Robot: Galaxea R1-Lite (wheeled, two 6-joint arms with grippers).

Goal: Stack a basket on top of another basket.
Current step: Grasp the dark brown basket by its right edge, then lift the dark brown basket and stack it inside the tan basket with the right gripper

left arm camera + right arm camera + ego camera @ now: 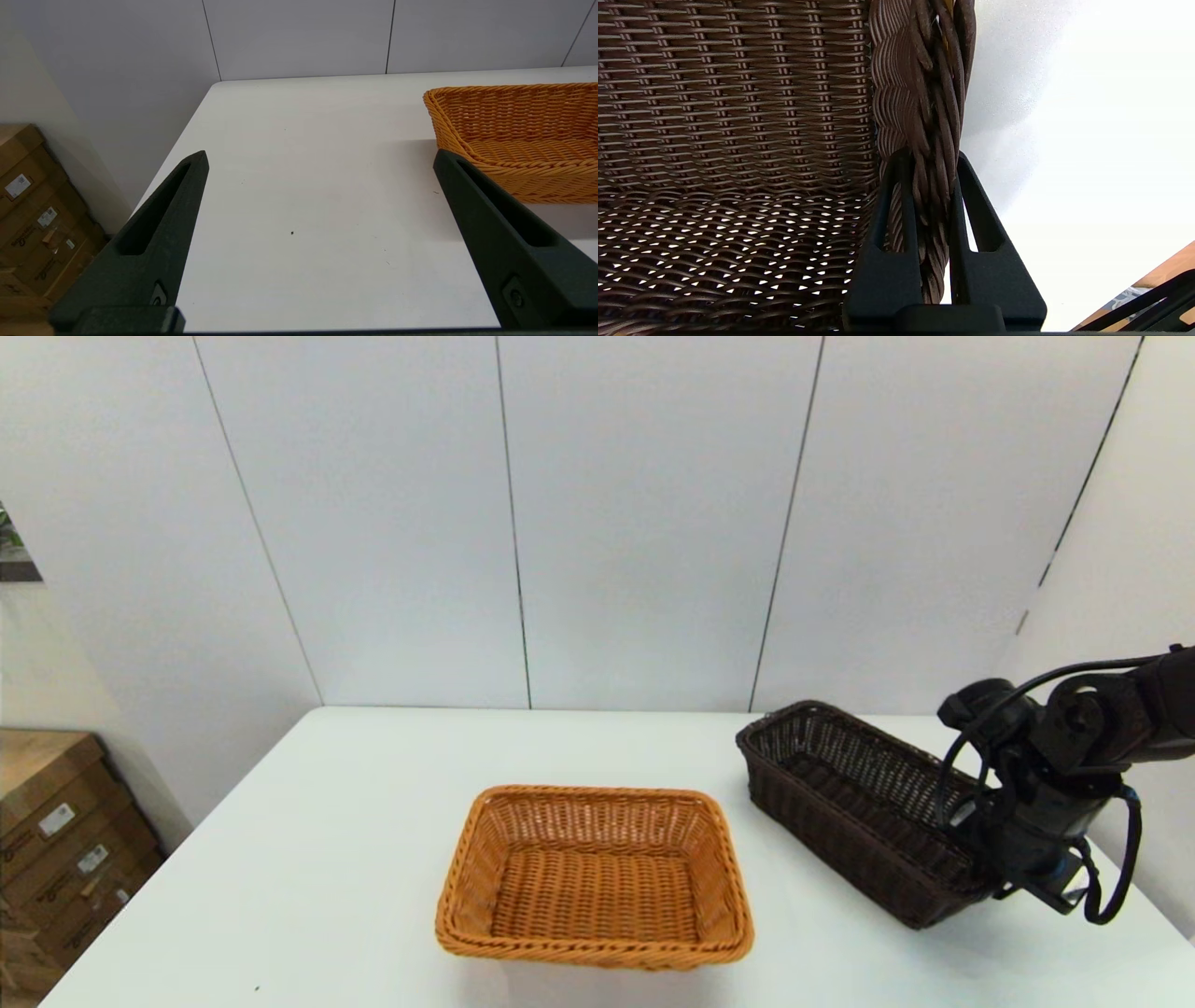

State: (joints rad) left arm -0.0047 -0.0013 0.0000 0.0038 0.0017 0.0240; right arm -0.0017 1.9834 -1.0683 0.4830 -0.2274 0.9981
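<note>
White desk (355, 859) fills the space before pale grey wall panels (644, 513), with cardboard boxes (56, 840) on the floor at its left. Orange basket (595, 875) sits mid-desk; dark brown basket (854, 803) sits right, its near end hidden by the right pincer (927, 163) clamping its rim. Left pincer (320, 161) hovers spread wide, empty.

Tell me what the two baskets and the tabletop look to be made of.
Dark brown basket: woven wicker or plastic rattan, slight sheen on the braided rim clamped by the right gripper. Orange basket: the same kind of weave, smooth, even colour, possibly synthetic. Table: smooth matte white surface, likely laminate.
</note>
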